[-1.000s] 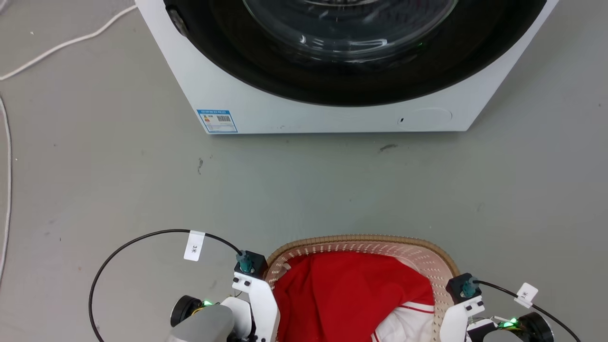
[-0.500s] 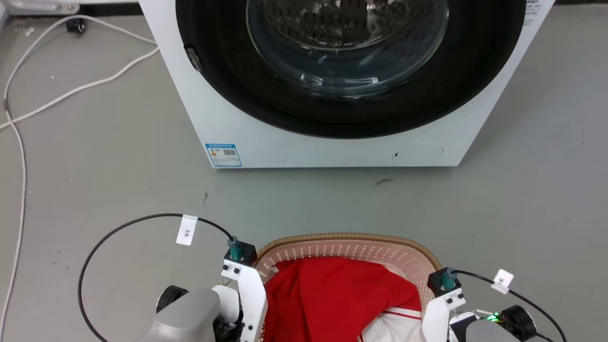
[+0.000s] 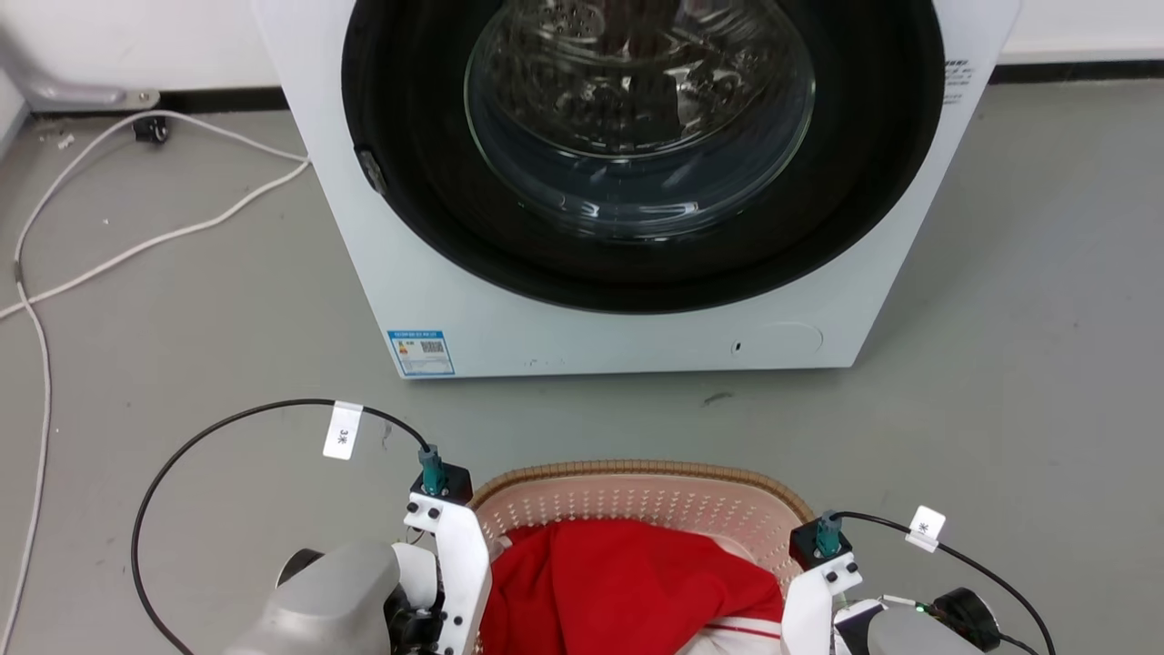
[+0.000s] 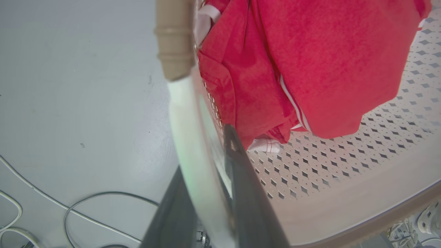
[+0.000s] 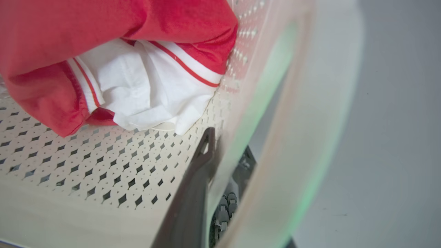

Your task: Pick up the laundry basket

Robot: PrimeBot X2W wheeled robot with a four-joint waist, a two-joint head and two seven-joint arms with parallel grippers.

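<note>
The laundry basket, pale pink-cream with perforated walls and a tan braided rim, sits at the bottom of the head view between my two forearms. My left gripper is shut on its left wall, one dark finger inside and the other outside. On the opposite wall my right gripper is shut the same way, with one finger inside. A red garment and a white one lie in the basket. Whether the basket touches the floor I cannot tell.
A white washing machine with a dark round door stands just beyond the basket. White cables trail over the grey floor at the left. Black cables loop from both wrists. Bare floor lies to the right.
The head camera has tilted up, so the washing machine's door and the back wall now show. The basket stays between both arms, a little lower in the picture.
</note>
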